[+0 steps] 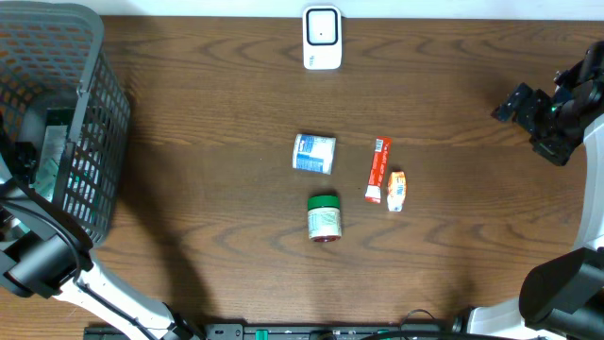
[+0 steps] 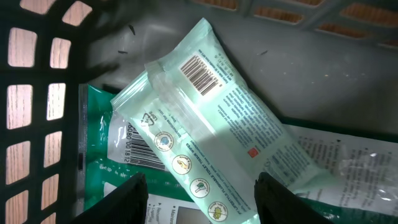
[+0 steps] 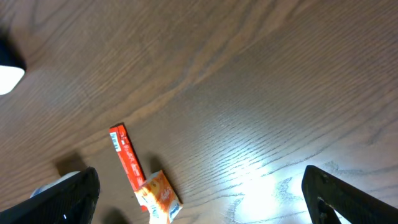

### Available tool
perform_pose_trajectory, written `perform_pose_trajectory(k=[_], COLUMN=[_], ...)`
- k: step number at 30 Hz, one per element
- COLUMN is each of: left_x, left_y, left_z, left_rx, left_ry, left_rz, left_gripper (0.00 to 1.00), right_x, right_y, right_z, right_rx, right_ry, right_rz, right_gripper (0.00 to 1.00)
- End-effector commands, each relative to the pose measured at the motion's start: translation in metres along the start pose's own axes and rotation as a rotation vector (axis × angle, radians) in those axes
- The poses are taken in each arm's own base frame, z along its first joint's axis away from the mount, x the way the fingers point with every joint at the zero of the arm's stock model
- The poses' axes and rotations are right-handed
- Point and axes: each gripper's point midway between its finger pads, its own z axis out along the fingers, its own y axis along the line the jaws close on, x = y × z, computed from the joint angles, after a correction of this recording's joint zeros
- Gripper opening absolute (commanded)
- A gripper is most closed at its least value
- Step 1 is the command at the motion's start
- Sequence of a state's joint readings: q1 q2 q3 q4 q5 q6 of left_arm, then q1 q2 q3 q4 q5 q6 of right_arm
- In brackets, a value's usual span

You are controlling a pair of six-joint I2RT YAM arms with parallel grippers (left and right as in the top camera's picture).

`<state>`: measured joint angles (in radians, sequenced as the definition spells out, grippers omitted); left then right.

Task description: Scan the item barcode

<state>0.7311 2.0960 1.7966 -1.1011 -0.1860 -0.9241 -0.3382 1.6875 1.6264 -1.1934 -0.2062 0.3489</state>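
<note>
Wipes pack point(image 2: 214, 118), barcode face up, lying in the basket point(image 1: 99, 123) at 9 o'clock under half-spread, empty left gripper point(image 2: 202, 190), probably sorted there; right gripper point(image 3: 202, 199) wide open, empty, parked at 3 o'clock.

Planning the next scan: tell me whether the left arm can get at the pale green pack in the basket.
Probably yes: the left gripper hangs open inside the basket, the pack lying uncovered between its jaws.

Your left arm point(image 1: 38, 263) had a fat black joint on a white link, and your right arm point(image 1: 596, 189) matched. The left gripper point(image 2: 200, 190) and right gripper point(image 3: 202, 194) wore plain matte-black fingers.
</note>
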Motion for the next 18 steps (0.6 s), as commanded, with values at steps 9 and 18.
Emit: perform_pose_trajectory(k=[9, 18], left_x=[0.017, 0.021], left_y=[0.028, 0.023], left_z=[0.002, 0.004], left_rx=[-0.123, -0.111], left_ry=[0.062, 0.061], left_rz=[-0.103, -0.150], left_gripper=[0.55, 0.56], right_x=[-0.005, -0.005], right_y=[0.003, 0.003], right_z=[-0.012, -0.012], right_rx=[-0.012, -0.012], right_ry=[-0.035, -0.035], right_rz=[0.007, 0.007], right_gripper=[0.99, 0.99])
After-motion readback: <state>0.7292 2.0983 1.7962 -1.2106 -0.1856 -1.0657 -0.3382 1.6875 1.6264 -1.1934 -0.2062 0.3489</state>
